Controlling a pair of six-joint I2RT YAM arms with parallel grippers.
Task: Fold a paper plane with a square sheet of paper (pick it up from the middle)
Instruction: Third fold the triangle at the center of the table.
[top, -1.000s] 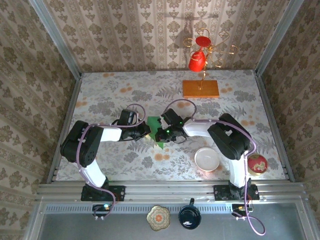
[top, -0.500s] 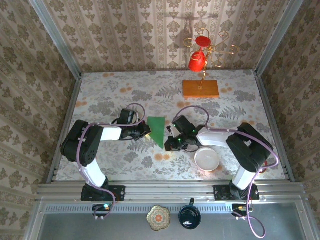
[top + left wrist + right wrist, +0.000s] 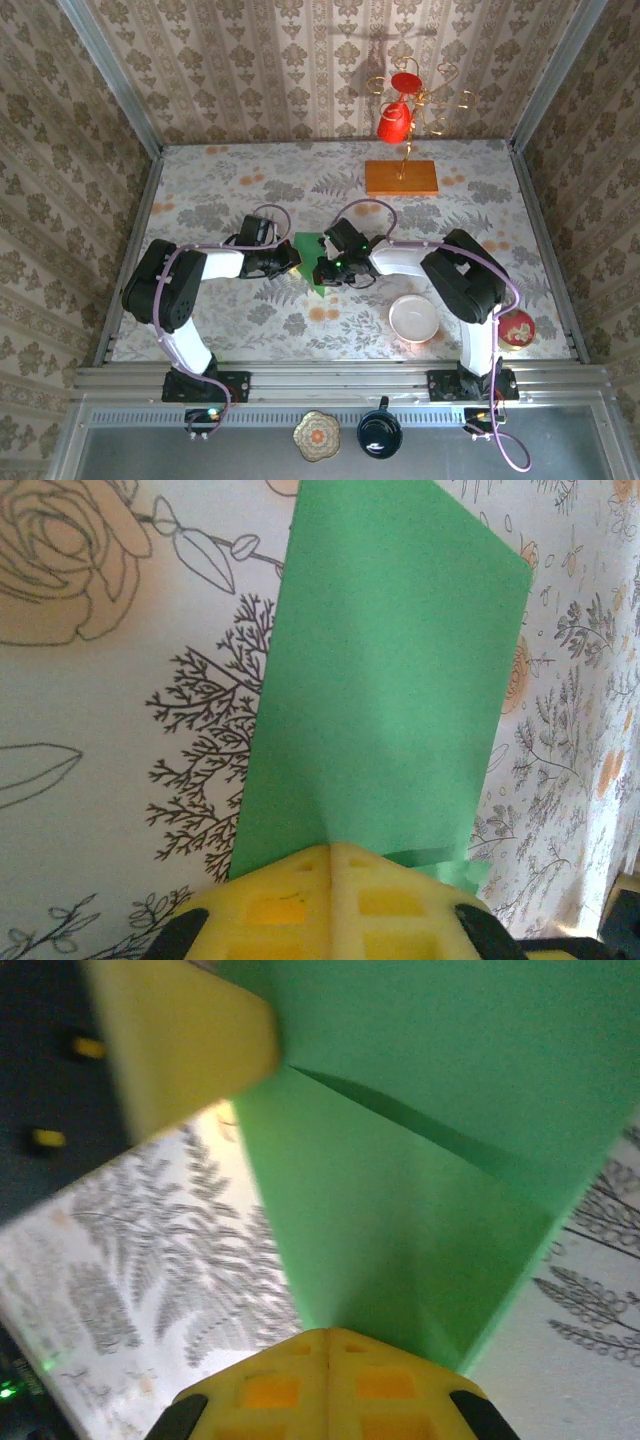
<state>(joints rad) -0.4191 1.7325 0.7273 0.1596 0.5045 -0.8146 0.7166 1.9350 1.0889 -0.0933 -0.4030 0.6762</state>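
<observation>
While their yellow fingers (image 3: 270, 905) press together, the left gripper (image 3: 332, 850) and right gripper (image 3: 325, 1333) each pinch an edge of the matte green paper (image 3: 390, 680), its creased, tapering sheet stretching ahead between them.

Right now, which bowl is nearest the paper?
The white bowl, plain inside; the red patterned bowl sits farther right, at the edge.
</observation>
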